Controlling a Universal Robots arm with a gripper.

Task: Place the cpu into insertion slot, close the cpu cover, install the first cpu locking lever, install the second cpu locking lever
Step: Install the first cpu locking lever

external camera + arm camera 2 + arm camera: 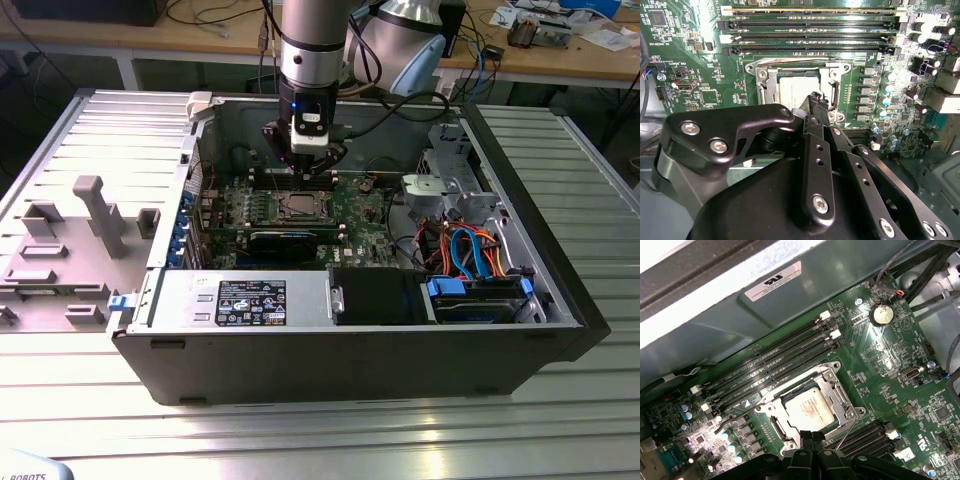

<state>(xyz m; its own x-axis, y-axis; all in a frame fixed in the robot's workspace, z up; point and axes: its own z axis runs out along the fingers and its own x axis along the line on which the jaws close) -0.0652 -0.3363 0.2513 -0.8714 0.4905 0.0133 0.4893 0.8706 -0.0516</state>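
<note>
The cpu (pixel 809 409), a silver-grey square chip, sits in the insertion slot (pixel 832 366) on the green board. The cpu cover (pixel 840 401), a thin metal frame, lies flat around it. In the second wrist view the cpu (pixel 791 87) shows through the cover (pixel 771 82). My gripper (pixel 812 436) hovers just at the slot's edge with its black fingers (pixel 816 102) pressed together and nothing visible between them. A thin metal lever rod (pixel 846 434) slants out beside the fingertips. Another rod (pixel 740 415) runs along the slot's opposite side. In the exterior view the gripper (pixel 305 168) hangs over the cpu (pixel 300 208).
Long memory slots (pixel 770 362) flank the socket on both sides, with a coin cell (pixel 883 314) beyond them. The case wall (pixel 200 140), the power supply (pixel 245 300) and drive cables (pixel 470 255) enclose the board. A grey fixture (pixel 90 215) stands outside the case.
</note>
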